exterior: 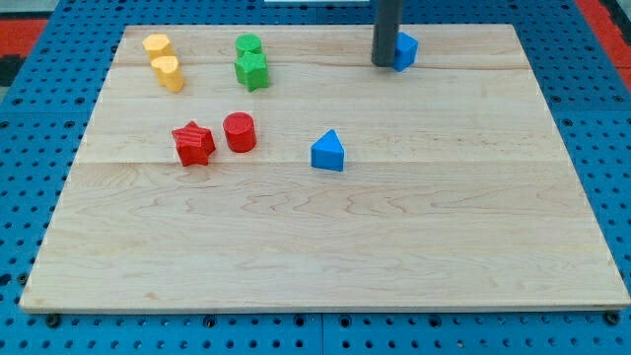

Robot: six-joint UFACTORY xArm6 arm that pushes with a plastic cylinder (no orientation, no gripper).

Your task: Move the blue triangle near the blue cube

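Note:
The blue triangle (328,151) lies near the middle of the wooden board (325,247). The blue cube (405,49) sits at the view's top, right of centre. My tip (384,64) comes down from the view's top and stands right against the blue cube's left side, partly hiding it. The tip is well above and to the right of the blue triangle, apart from it.
A red star (193,144) and a red cylinder (240,131) lie left of the triangle. Two green blocks (250,62) and two yellow blocks (164,60) sit at the view's top left. A blue pegboard (30,118) surrounds the board.

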